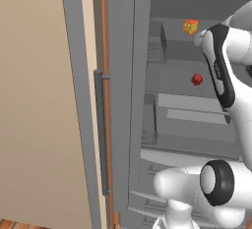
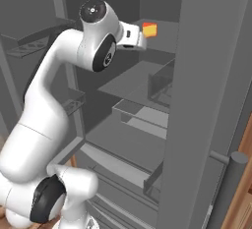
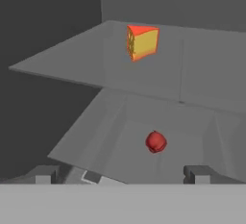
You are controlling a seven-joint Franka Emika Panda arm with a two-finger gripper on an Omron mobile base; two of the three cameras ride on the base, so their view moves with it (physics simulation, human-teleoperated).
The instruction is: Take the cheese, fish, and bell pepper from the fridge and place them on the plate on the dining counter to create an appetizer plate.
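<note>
I am reaching into the open fridge [image 1: 172,102]. The cheese [image 3: 142,42], a yellow-orange wedge, stands on the upper shelf [image 3: 72,62], ahead of and above my gripper [image 3: 121,175]. It also shows as the cheese [image 1: 190,26] and the cheese [image 2: 150,29], just beyond my hand. The bell pepper [image 3: 155,142], a dark-red ball, lies on the shelf below, close in front of the fingertips [image 3: 45,172]; the bell pepper [image 1: 197,79] sits left of my forearm. The jaws stand wide open and hold nothing. The fish, the plate and the dining counter are out of view.
The open fridge door [image 1: 123,75] with its long handle [image 1: 100,125] stands to the left, with door bins [image 1: 156,43] on its inner side. The other door [image 2: 216,75] rises close on the right. Clear drawers [image 2: 142,112] and wide drawer fronts [image 2: 123,174] lie below my arm.
</note>
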